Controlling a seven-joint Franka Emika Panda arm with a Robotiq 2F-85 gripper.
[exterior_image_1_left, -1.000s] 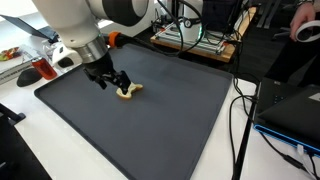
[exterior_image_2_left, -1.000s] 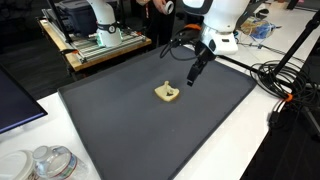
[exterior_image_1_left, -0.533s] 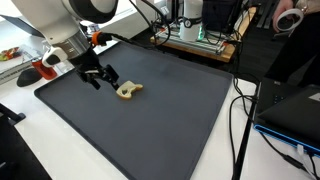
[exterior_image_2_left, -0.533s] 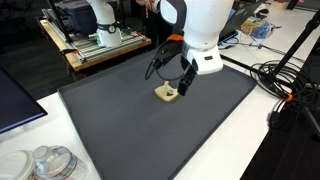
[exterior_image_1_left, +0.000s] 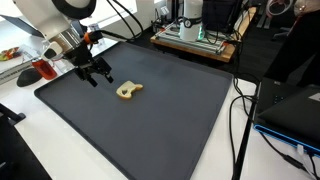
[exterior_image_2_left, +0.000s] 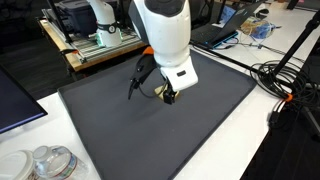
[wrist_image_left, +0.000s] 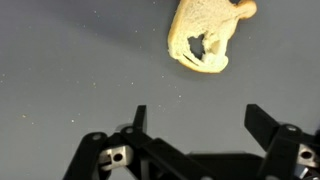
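claw (exterior_image_1_left: 100, 76): jaws apart | near small tan curved piece with a hole (wrist_image_left: 207, 38), not touching | piece lies on dark grey mat (exterior_image_1_left: 160, 130)

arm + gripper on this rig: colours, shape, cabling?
The arm has glossy white, rounded shells with dark joints. An orange band sits near the wrist. The gripper is black with two slim fingers on open linkage bars with silver pins. A black cable loops loosely beside the wrist.
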